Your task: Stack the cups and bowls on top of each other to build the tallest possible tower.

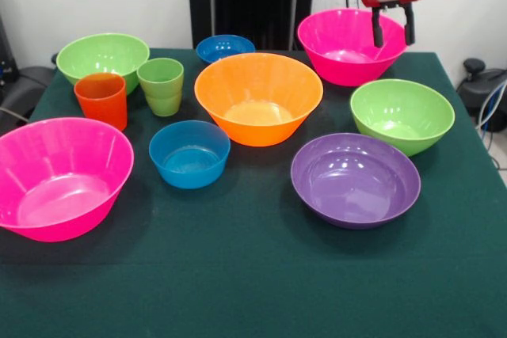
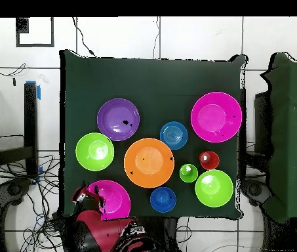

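Observation:
My gripper (image 1: pixel 394 29) hangs open and empty just above the rim of the far pink bowl (image 1: pixel 348 45), which also shows in the overhead view (image 2: pixel 109 198). All bowls stand apart, upright: orange (image 1: pixel 257 96) in the middle, green (image 1: pixel 402 114) and purple (image 1: pixel 355 180) to the right, a small blue one (image 1: pixel 189 153) in front, another blue (image 1: pixel 225 47) behind, a green one (image 1: pixel 103 57) far left, a second pink (image 1: pixel 59 176) near left. The orange-red cup (image 1: pixel 101 99) and green cup (image 1: pixel 161 85) stand side by side. No tower shows.
The dark green tablecloth (image 1: pixel 253 290) covers the table. The red arm (image 2: pixel 105 231) reaches in from the bottom of the overhead view. Cables and dark equipment (image 1: pixel 483 85) lie beyond the table's sides.

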`<act>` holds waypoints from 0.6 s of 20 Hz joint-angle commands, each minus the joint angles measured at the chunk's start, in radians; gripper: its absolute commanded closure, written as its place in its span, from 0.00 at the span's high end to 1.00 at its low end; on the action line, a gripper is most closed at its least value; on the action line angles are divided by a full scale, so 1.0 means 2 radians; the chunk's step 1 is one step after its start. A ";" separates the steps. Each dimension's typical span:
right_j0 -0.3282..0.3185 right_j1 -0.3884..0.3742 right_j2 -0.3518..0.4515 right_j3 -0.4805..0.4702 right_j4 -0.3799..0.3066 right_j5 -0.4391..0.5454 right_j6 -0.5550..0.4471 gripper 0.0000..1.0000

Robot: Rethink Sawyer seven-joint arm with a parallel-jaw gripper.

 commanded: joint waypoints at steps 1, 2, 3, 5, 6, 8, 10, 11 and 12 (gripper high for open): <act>0.011 0.016 0.056 -0.019 0.039 0.055 0.107 1.00; 0.012 0.016 0.057 -0.019 0.041 0.055 0.108 1.00; 0.015 0.014 0.059 -0.016 0.045 0.056 0.110 1.00; 0.016 0.016 0.061 -0.017 0.047 0.053 0.111 1.00; 0.016 0.019 0.061 -0.019 0.047 0.051 0.110 1.00; 0.015 0.028 0.062 -0.027 0.045 0.048 0.107 1.00; 0.012 0.040 0.061 -0.038 0.041 0.043 0.102 1.00; 0.011 0.042 0.061 -0.040 0.040 0.042 0.101 1.00; 0.008 0.054 0.060 -0.050 0.034 0.035 0.098 1.00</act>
